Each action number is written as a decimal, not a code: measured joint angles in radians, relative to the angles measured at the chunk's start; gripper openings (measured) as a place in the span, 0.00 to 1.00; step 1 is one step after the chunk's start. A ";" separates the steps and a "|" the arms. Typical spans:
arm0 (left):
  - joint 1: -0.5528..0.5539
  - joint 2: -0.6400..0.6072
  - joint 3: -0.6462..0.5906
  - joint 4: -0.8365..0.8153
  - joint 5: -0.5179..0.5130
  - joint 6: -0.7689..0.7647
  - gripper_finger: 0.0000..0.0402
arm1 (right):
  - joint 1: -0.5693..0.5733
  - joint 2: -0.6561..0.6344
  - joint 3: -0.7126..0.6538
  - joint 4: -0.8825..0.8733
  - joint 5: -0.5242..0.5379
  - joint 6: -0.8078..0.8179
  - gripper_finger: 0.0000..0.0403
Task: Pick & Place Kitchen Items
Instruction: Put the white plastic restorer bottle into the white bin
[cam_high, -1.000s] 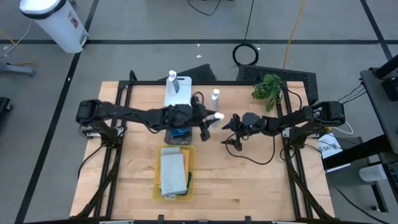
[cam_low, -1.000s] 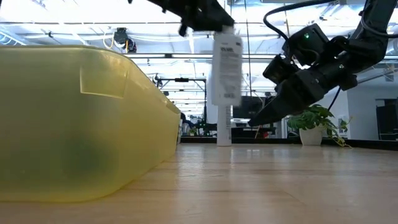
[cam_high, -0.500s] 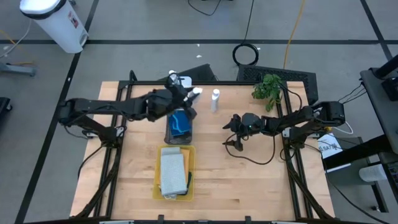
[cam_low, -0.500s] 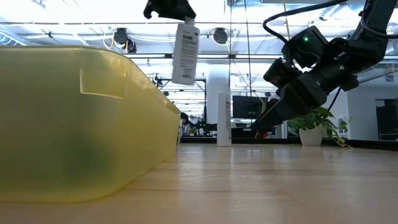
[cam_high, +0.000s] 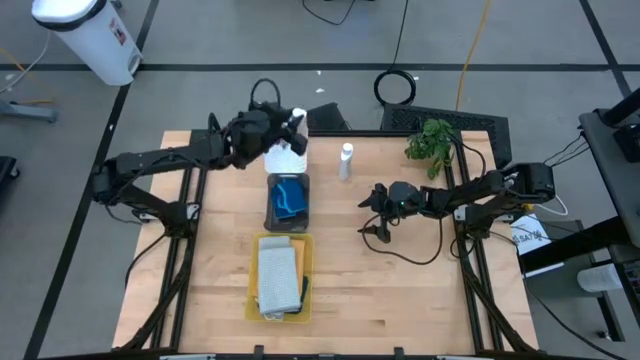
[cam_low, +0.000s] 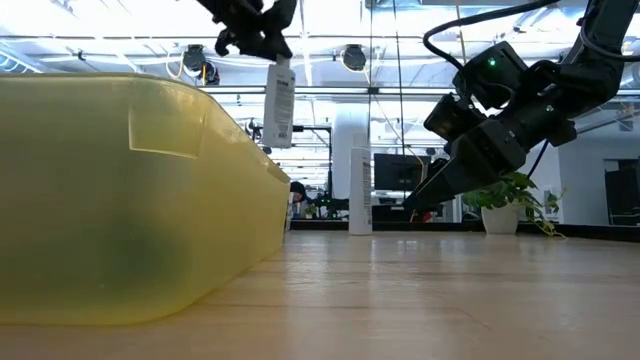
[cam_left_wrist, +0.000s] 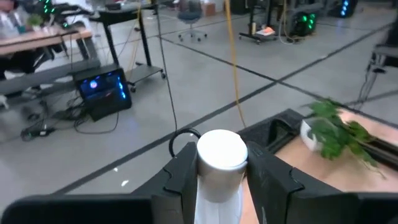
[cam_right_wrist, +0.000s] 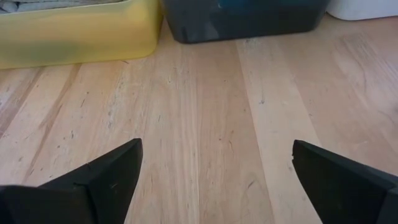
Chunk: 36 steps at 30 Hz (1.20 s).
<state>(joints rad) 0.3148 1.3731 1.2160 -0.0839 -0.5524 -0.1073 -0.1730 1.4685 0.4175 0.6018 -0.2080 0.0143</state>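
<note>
We've got the left gripper (cam_high: 287, 128) pinching a white bottle (cam_low: 279, 100), hanging over the white tray (cam_high: 283, 158) at the far side of the surface. Placing step, we reckon: lower and release next. The right gripper (cam_high: 371, 214) waits spread, mid-right.

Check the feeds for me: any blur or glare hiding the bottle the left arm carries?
Low view: the bottle hangs backlit against bright ceiling lights, label unreadable, and the yellow tray is a near blur. Left wrist view: the bottle's cap is soft and glary between the left end effector's fingers. High view: evenly lit.
</note>
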 joint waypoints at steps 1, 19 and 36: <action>0.016 0.000 -0.007 0.006 0.015 -0.010 0.28 | 0.000 0.000 0.000 0.000 0.000 0.000 0.94; 0.183 0.010 -0.377 0.453 0.124 -0.053 0.28 | 0.000 -0.001 0.000 0.024 0.003 -0.004 0.94; 0.209 0.251 -0.404 0.677 0.125 -0.061 0.28 | 0.000 -0.001 0.000 0.030 0.003 -0.003 0.94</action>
<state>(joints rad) 0.5240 1.6246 0.8122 0.5935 -0.4272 -0.1682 -0.1730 1.4677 0.4179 0.6319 -0.2047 0.0109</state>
